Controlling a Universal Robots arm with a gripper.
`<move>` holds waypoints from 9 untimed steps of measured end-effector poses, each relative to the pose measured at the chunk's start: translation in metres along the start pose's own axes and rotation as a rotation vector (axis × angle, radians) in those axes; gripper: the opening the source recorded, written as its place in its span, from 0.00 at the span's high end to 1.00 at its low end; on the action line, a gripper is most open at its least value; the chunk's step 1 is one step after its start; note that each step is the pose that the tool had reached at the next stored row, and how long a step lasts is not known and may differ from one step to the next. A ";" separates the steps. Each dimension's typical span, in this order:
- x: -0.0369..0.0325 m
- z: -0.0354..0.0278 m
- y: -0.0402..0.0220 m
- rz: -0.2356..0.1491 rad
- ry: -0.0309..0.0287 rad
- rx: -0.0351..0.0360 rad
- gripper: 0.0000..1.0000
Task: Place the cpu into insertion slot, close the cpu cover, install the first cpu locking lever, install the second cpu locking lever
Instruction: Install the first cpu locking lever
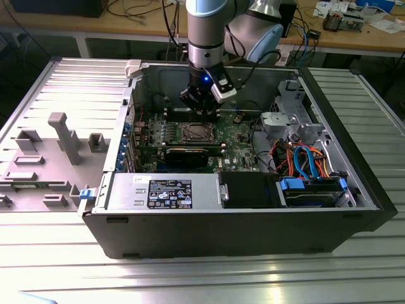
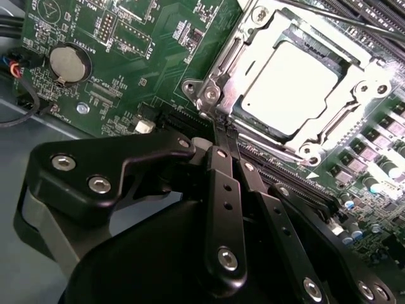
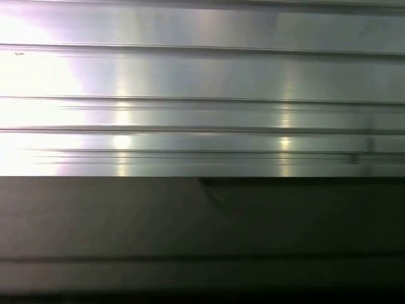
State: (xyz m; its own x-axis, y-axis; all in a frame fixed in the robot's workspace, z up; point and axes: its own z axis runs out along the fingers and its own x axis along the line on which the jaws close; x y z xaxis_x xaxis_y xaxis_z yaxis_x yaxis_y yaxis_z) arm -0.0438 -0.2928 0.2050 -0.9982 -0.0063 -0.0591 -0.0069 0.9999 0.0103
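Metal, plastic and circuit board inside an open computer case

The small square cpu (image 2: 288,88) has a matt, smooth silver-grey metal top; the thin silvery metal cpu cover (image 2: 253,47) gleams; the black gripper (image 2: 223,126) looks matt, with shiny screws; the green circuit board (image 2: 139,69) is semi-gloss; the ribbed aluminium table (image 3: 202,76) shines brightly.

The arm (image 1: 205,28) is a silver-grey tube with pale blue joint caps, ending in a dark wrist ring where a small blue light glows. A white block sits on the side of the black gripper (image 1: 199,106). In the second wrist view the gripper (image 2: 223,134) shows matte black linkage plates and slim fingers (image 2: 223,190), fastened with round silver screws.
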 end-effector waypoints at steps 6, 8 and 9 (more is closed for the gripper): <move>-0.0002 -0.0039 -0.0009 0.000 0.0001 0.0022 0.89; -0.0002 -0.0038 -0.0035 0.000 0.0002 0.0044 0.89; -0.0002 -0.0038 -0.0045 0.000 0.0002 0.0056 0.89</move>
State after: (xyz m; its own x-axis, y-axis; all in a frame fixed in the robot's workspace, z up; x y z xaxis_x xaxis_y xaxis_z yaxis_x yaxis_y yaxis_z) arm -0.0438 -0.2974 0.2088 -0.9982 -0.0066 -0.0589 -0.0069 1.0000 0.0047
